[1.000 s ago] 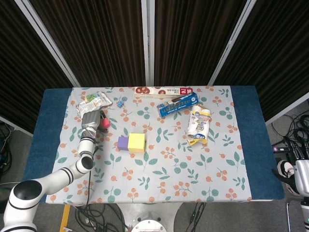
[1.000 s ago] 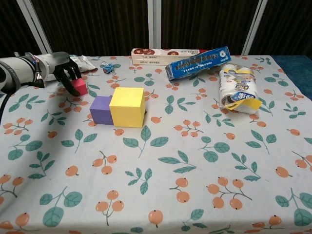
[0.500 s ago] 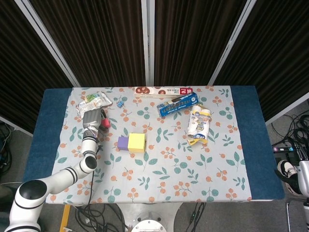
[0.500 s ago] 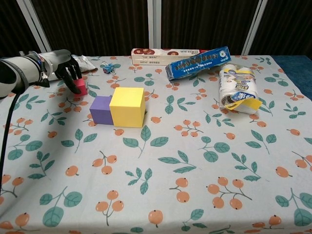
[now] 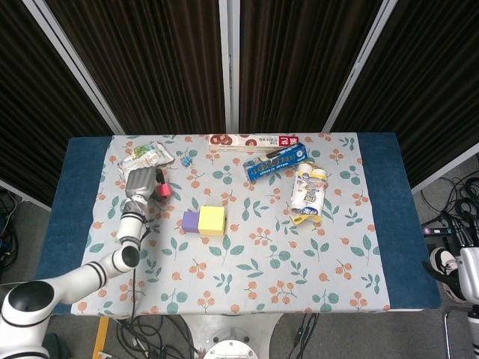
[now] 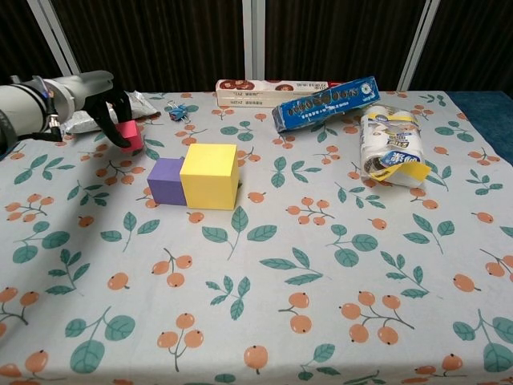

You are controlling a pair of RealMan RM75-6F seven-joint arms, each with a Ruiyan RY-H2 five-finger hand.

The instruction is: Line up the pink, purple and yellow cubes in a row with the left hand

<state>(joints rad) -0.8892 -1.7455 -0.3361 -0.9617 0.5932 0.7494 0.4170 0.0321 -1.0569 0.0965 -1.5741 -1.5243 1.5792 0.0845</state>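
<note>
My left hand (image 6: 103, 98) (image 5: 139, 182) grips the small pink cube (image 6: 130, 135) (image 5: 162, 191) at the table's far left; the cube looks tilted and just off the cloth. The purple cube (image 6: 166, 181) (image 5: 191, 221) and the larger yellow cube (image 6: 210, 176) (image 5: 212, 221) stand touching side by side near the middle, purple on the left. The pink cube is behind and to the left of the purple one, apart from it. My right arm (image 5: 467, 275) shows only at the head view's lower right edge, off the table; its hand is too small to read.
A foil snack bag (image 6: 136, 103) lies just behind my left hand, with a blue clip (image 6: 178, 111) beside it. Along the back are a long biscuit box (image 6: 264, 87) and a blue packet (image 6: 325, 103). A white bottle-shaped pack (image 6: 389, 148) lies on the right.
My left hand has risen slightly, lifting the pink cube a little off the cloth. The purple and yellow cubes have not moved.
</note>
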